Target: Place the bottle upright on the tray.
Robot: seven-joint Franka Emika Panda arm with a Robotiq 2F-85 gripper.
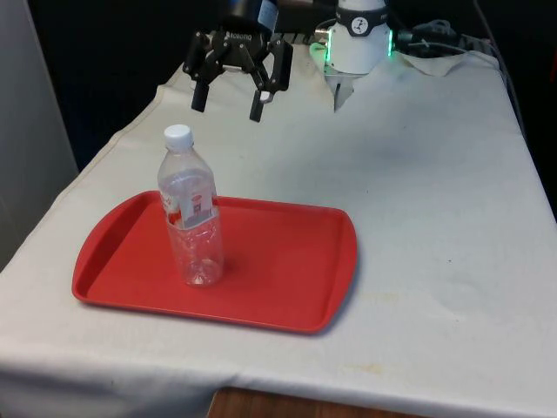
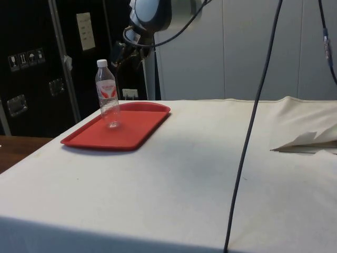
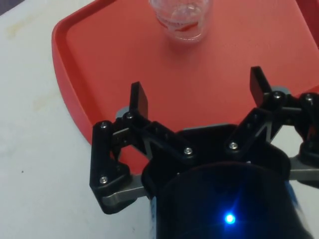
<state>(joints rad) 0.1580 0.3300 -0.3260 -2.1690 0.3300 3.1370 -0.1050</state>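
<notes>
Claw (image 1: 228, 97) hangs in the air with its two fingers wide apart and nothing between them. Below it and nearer the front camera, the bottle (image 1: 191, 209) stands straight up, cap on top, on the red tray (image 1: 287, 261). Claw and bottle are well apart.

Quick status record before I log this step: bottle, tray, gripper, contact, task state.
bottle: clear plastic bottle with white cap, standing upright
tray: red tray on the white cloth; bottle stands on its half toward the front view's left
gripper: gripper open, raised above the table behind the tray
contact: none, fingers apart from the bottle
task state: bottle appears placed upright on the tray
</notes>
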